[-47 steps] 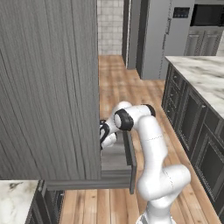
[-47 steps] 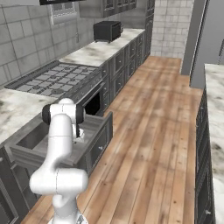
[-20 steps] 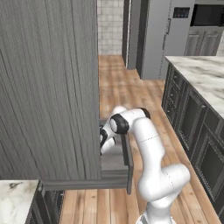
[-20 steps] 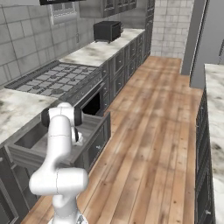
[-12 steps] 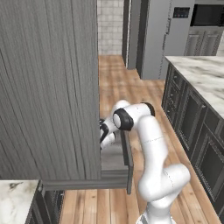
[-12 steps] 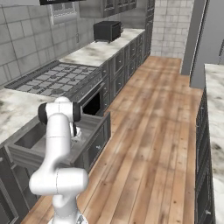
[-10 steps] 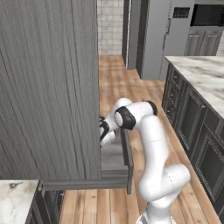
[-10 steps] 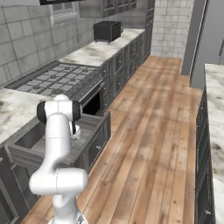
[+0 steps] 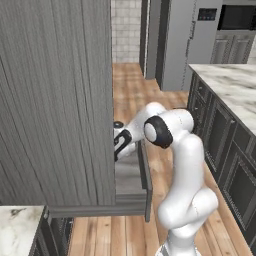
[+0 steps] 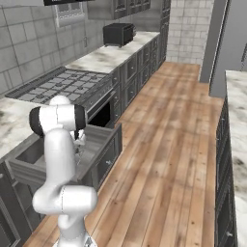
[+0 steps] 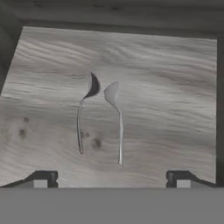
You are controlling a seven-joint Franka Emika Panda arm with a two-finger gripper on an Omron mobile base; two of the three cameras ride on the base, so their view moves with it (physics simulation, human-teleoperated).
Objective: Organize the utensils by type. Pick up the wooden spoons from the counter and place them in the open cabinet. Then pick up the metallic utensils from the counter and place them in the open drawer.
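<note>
Two metallic utensils lie side by side on the light grey floor of the open drawer [image 11: 175, 87]. One is a darker spoon [image 11: 81, 118], the other a pale shiny spoon [image 11: 119, 127], both with bowls pointing away. My gripper [image 11: 111, 181] hangs open above their handle ends and holds nothing. In the left base view the gripper [image 9: 119, 145] sits over the open drawer [image 9: 146, 175], partly behind the grey wood-grain door of the open cabinet [image 9: 55, 100]. The wooden spoons are out of view.
The counter [image 9: 15, 225] shows at the lower left. A stove top [image 10: 58, 82] and a toaster oven [image 10: 118, 33] stand further along the counter run. An island counter [image 9: 230, 90] lies to the right across a wood floor.
The arm has risen a little over the drawer, and the gripper has opened wide.
</note>
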